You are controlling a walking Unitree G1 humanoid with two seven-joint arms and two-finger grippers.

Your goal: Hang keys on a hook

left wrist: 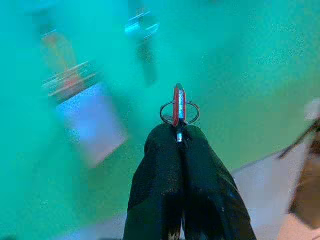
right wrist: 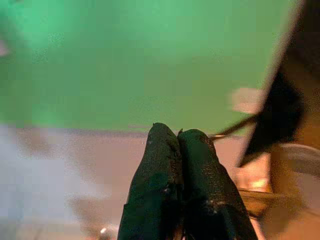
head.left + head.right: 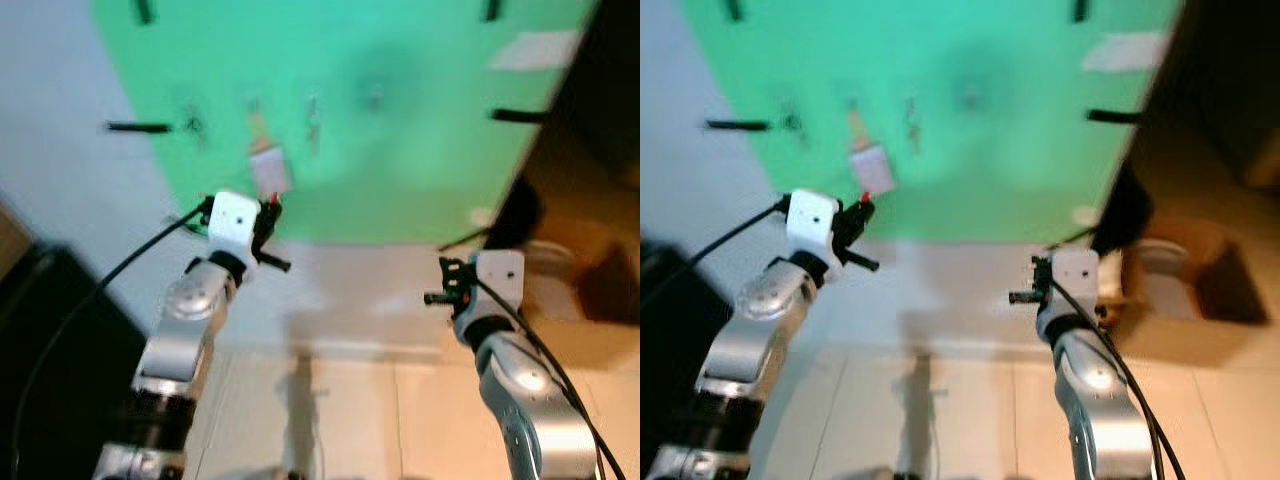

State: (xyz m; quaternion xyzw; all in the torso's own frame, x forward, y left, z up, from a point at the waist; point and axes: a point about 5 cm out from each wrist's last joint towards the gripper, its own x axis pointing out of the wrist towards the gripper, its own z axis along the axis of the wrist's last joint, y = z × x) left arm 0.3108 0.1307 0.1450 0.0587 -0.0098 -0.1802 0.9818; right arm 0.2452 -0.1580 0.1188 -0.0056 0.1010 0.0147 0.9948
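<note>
The left gripper (image 1: pixel 179 137) pinches the keys (image 1: pixel 179 107) at frame centre, ring poking past its fingertips, below a hook (image 1: pixel 142 27) on the green board (image 3: pixel 400 120). Judged best: lift steadily, centring the ring under the hook. The right gripper (image 2: pixel 178 134) is pressed closed, empty

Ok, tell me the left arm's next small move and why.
Probably ease the left gripper up and forward toward a bare hook on the green board. Its fingers are shut on the red key tag with its ring, held below the hooks and short of the board.
</note>
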